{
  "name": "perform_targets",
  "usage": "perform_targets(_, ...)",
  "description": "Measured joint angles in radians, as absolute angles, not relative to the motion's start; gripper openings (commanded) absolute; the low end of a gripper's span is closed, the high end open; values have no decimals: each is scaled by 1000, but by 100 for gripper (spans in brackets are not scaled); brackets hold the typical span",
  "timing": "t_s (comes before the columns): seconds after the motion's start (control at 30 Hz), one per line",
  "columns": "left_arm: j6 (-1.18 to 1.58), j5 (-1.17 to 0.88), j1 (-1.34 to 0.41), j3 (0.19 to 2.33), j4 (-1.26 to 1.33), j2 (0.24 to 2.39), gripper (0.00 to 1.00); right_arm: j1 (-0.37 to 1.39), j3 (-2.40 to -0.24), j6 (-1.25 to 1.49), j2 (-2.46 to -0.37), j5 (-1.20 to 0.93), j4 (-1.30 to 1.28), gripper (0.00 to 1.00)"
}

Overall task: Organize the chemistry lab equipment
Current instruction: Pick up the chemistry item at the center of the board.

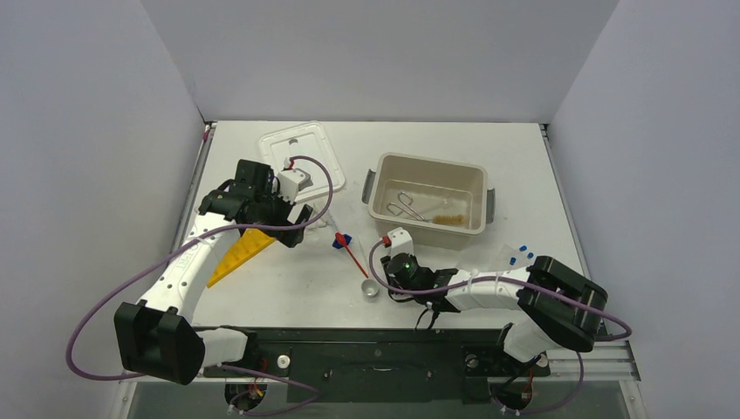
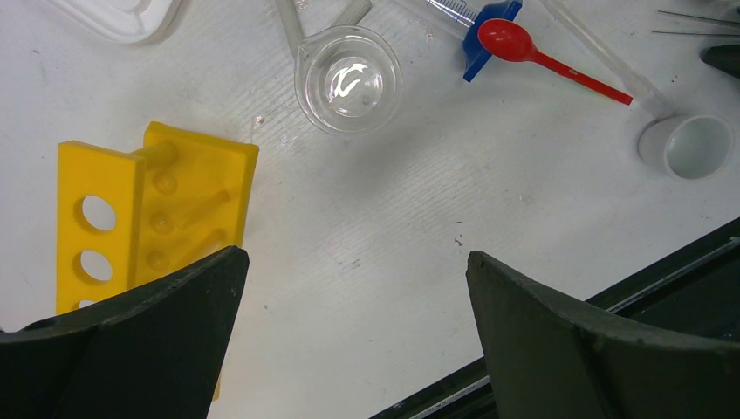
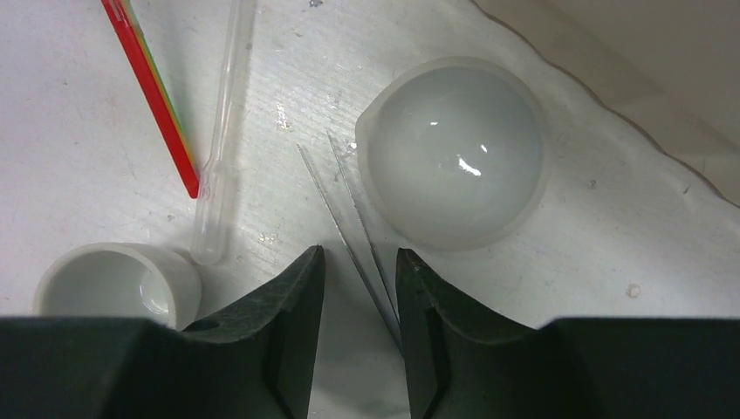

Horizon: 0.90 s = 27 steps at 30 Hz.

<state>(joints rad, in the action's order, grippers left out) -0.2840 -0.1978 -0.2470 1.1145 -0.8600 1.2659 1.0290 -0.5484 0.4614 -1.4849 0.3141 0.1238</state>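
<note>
Little room: tweezers [image 3: 354, 205] between right gripper [image 3: 359, 259], perhaps touching.

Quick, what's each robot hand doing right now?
Left gripper: wide open, holding nothing.
Right gripper: nearly closed around thin metal tweezers; whether it grips them cannot be told.

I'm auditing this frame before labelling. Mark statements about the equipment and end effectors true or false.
1. The left end effector is wide open and empty. True.
2. The yellow rack stands inside the beige tub. False: it lies on the table.
3. Metal tongs lie in the tub. True.
4. The red spatula sits in the small white cup. False: it lies on the table beside it.
5. The right end effector straddles thin tweezers. True.
</note>
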Motion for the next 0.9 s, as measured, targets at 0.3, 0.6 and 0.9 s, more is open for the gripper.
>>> perform_targets(0.3, -284, -198, -247, 1114, -860, 1266, 97, 1048, -521, 510, -1445, 328, 93, 3)
perform_targets(0.6, -284, -198, -247, 1114, -860, 1266, 97, 1076, -566, 527, -1439, 344, 8, 0)
perform_targets(0.9, -284, -198, -247, 1114, -861, 1266, 96, 1076, -801, 437, -1296, 358, -155, 0)
